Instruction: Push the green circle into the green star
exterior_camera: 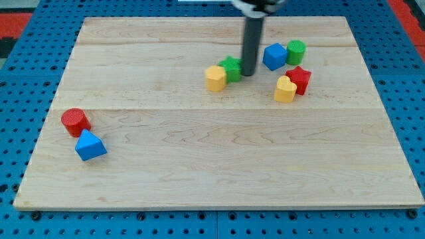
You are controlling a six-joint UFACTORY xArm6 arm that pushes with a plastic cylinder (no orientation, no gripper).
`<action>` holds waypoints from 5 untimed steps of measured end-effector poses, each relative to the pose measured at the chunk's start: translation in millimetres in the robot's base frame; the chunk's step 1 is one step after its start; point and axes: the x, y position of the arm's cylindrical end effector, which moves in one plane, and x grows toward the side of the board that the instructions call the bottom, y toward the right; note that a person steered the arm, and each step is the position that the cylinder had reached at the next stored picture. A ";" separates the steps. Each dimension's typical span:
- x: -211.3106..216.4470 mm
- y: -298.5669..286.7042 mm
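Note:
The green circle (296, 50), a short cylinder, stands at the view's upper right, touching the right side of a blue cube (274, 56). The green star (232, 68) lies left of it near the board's upper middle, pressed against a yellow block (216, 78) on its left. My tip (248, 73) rests on the board right beside the green star's right edge, between the star and the blue cube. The rod partly hides the star's right side. The tip is well left of the green circle, with the blue cube between them.
A red star (299, 79) and a yellow heart (285, 89) sit together below the blue cube. A red cylinder (75, 121) and a blue triangle (89, 145) sit near the wooden board's (212, 166) left edge. Blue pegboard surrounds the board.

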 end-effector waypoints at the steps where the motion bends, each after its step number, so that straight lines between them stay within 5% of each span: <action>1: -24.4 -40.0; 2: -99.2 43.6; 3: -123.3 135.7; 5: -132.8 173.5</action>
